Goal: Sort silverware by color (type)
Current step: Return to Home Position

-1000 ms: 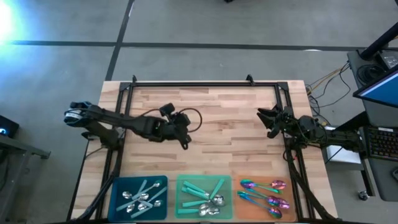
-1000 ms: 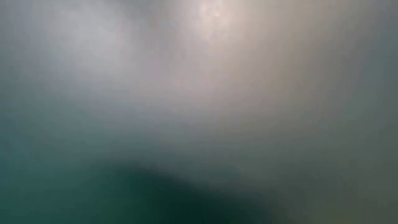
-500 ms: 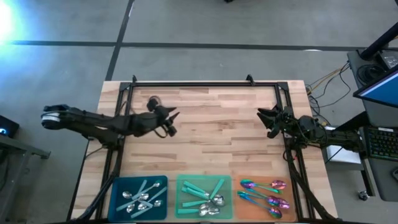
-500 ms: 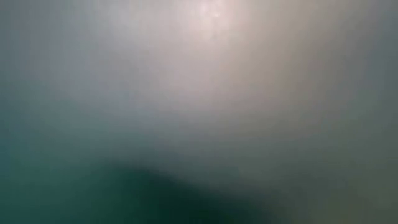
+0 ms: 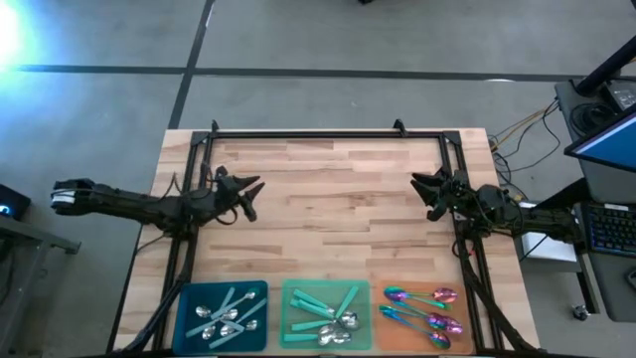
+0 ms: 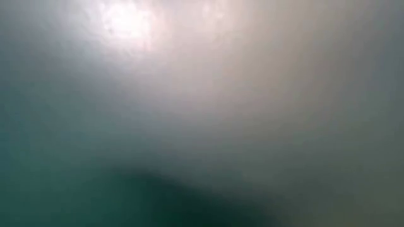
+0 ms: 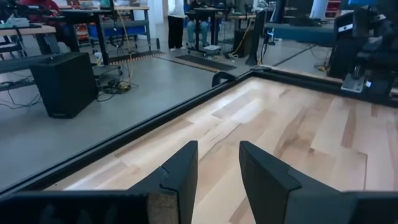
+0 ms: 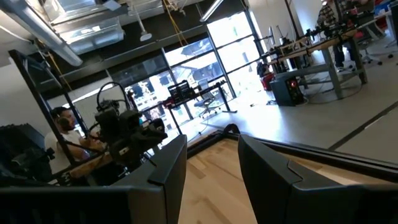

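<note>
The silverware lies in three flat trays along the table's near edge: spoons with pale blue handles on the blue tray [image 5: 185, 298], teal-green-handled spoons on the green tray [image 5: 294, 296], iridescent purple spoons [image 5: 422, 308] on the orange tray [image 5: 383, 316]. My left gripper [image 5: 248, 188] is at the table's left side, open, with only bare wood between its fingers [image 7: 217, 171]. My right gripper [image 5: 422, 183] waits at the right side, open and holding nothing [image 8: 211, 168].
A black frame [image 5: 328, 134] runs along the table's far edge and down both sides. The wood between the two arms is bare. Beyond the table stand desks, equipment and a seated person [image 8: 62, 124]. The low view shows only a blur.
My left gripper has drawn back from the table's middle toward the left edge, sinking a little and swinging from pointing at the near edge to pointing level across the table. It stays open with nothing in it. My right arm has kept still.
</note>
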`<action>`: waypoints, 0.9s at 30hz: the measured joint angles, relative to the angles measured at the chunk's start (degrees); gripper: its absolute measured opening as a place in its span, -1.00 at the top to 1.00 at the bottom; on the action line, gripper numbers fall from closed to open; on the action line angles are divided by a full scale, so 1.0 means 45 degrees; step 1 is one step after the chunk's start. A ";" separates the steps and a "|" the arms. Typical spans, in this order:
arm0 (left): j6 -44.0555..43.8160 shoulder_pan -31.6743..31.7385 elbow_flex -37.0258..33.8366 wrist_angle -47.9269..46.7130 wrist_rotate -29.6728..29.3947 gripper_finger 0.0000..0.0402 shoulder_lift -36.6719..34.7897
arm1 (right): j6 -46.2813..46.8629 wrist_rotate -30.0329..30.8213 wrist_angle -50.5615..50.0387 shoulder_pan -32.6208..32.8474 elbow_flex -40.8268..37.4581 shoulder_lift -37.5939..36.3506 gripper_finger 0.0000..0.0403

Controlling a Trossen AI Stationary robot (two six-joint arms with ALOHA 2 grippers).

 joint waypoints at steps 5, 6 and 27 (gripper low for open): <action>0.0015 0.0000 -0.0618 -0.0015 0.0000 0.49 -0.0880 | 0.0000 -0.0004 -0.0003 0.0000 0.0000 0.0006 0.33; 0.0016 0.0000 -0.0733 0.0005 0.0000 0.49 -0.1071 | 0.0000 0.0001 -0.0005 0.0000 0.0000 0.0005 0.33; 0.2127 0.0058 -0.1273 -0.2013 -0.5714 0.49 -0.5009 | -0.0003 0.0001 0.0000 0.0000 0.0000 0.0006 0.33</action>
